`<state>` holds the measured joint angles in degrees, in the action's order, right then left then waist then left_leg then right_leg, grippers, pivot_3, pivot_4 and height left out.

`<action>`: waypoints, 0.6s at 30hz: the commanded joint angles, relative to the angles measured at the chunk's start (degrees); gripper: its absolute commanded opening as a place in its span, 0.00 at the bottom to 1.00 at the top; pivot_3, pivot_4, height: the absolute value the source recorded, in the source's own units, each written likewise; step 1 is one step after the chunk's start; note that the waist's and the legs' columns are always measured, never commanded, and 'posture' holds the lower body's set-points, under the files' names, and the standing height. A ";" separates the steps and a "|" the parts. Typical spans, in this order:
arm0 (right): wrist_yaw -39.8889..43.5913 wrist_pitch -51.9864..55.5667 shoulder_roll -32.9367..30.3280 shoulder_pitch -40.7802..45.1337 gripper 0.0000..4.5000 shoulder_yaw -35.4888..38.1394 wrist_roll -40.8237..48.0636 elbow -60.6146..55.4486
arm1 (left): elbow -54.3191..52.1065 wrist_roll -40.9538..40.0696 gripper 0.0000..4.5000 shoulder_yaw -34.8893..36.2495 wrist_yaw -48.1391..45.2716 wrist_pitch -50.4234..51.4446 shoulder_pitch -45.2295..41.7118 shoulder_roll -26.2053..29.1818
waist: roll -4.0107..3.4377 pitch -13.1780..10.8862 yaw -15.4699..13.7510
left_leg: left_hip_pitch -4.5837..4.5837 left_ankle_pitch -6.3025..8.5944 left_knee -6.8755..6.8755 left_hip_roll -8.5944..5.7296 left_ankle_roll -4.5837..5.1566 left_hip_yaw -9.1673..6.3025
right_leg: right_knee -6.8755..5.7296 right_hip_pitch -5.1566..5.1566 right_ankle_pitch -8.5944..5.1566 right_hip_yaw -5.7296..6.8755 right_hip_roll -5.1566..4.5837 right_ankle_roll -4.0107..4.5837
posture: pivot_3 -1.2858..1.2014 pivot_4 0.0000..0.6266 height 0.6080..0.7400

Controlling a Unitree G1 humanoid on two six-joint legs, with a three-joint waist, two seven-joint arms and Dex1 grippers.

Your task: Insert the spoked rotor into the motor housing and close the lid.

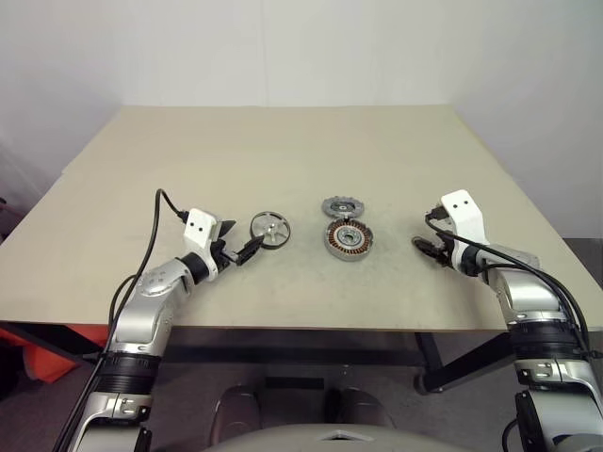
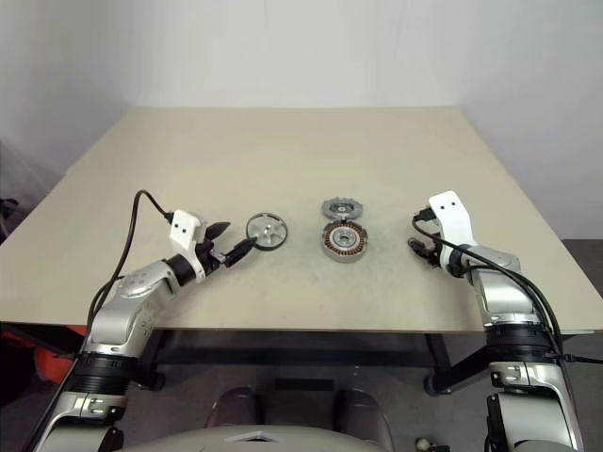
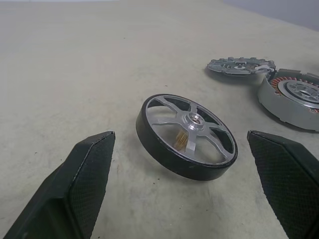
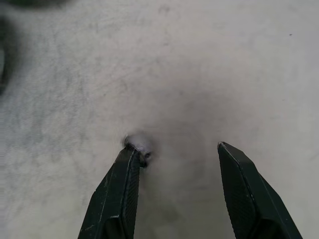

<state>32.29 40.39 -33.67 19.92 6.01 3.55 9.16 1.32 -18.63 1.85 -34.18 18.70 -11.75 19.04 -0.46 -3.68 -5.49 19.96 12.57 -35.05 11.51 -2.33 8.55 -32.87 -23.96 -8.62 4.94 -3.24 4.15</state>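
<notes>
The spoked rotor (image 1: 270, 229) is a shiny silver wheel with a dark rim, lying tilted on the table left of centre. My left gripper (image 1: 239, 241) is open just short of it, and in the left wrist view the rotor (image 3: 187, 135) lies ahead between the two spread fingers (image 3: 84, 184), untouched. The motor housing (image 1: 348, 241), a grey cup with copper windings, stands at the table's centre. The grey lid (image 1: 342, 206) lies right behind it, touching its far edge. My right gripper (image 1: 429, 247) is open to the right of the housing, low over bare table, with nothing between its fingers.
The beige table (image 1: 283, 151) is bare behind the parts and to both sides. A small shiny speck (image 4: 140, 144) sits on the surface at one right fingertip. The table's front edge runs just under both forearms.
</notes>
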 commanded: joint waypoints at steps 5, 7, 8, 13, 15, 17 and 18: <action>-0.44 0.50 -0.81 1.58 0.60 0.87 1.42 -2.89 | -0.90 0.45 1.00 -0.09 -0.10 -0.58 -1.27 0.27 | -0.03 0.02 -0.01 | 0.01 0.00 0.01 0.01 0.00 0.00 | 0.00 0.00 0.00 0.01 0.00 0.00 | 0.52 0.00 1.00; -0.51 0.41 -0.90 1.91 0.60 0.91 1.52 -2.69 | -0.78 0.49 1.00 -0.12 -0.14 -0.63 -1.33 0.23 | -0.03 0.02 -0.01 | 0.01 0.00 0.01 0.00 0.00 0.00 | 0.00 0.00 0.00 0.01 0.00 0.00 | 0.52 0.00 1.00; -0.48 0.29 -0.91 2.07 0.60 0.86 1.54 -2.58 | -0.69 0.53 1.00 -0.15 -0.15 -0.67 -1.38 0.20 | -0.04 0.02 -0.01 | 0.01 0.00 0.01 0.00 0.01 0.00 | 0.00 0.00 0.00 0.01 0.00 0.00 | 0.52 0.00 1.00; 0.06 0.32 -0.64 2.84 0.60 0.56 2.25 -3.55 | -0.26 0.84 1.00 -0.24 -0.28 -0.87 -1.61 0.12 | -0.04 0.03 0.00 | 0.01 0.00 0.01 0.01 0.01 0.00 | 0.01 0.00 0.00 0.02 0.00 0.00 | 0.52 0.00 1.00; 0.42 0.51 -0.60 3.17 0.60 0.46 2.58 -4.05 | -0.09 0.96 1.00 -0.21 -0.34 -0.92 -1.74 0.07 | -0.05 0.03 -0.01 | 0.00 0.00 0.01 0.01 0.00 0.00 | 0.01 0.00 0.00 0.03 0.00 0.00 | 0.52 0.00 1.00; 0.82 0.79 -0.54 3.36 0.60 0.37 2.96 -4.59 | -0.03 1.04 1.00 -0.19 -0.36 -0.98 -1.78 0.01 | -0.05 0.03 -0.01 | 0.00 0.00 0.01 0.01 0.01 0.00 | 0.01 0.00 0.00 0.03 0.00 0.00 | 0.52 0.00 1.00; 1.15 1.01 -0.53 3.36 0.60 0.24 3.26 -5.00 | -0.01 1.07 1.00 -0.17 -0.37 -1.00 -1.79 -0.01 | -0.05 0.03 -0.01 | 0.00 0.01 0.01 0.01 0.01 0.00 | 0.01 0.00 0.00 0.03 0.00 0.00 | 0.52 0.00 1.00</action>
<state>32.89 41.13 -33.67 21.84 5.97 5.74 7.16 2.04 -17.66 1.71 -34.26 18.63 -12.41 18.89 -0.51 -3.65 -5.50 19.96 12.58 -35.04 11.52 -2.32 8.54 -32.85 -23.96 -8.62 4.97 -3.25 4.15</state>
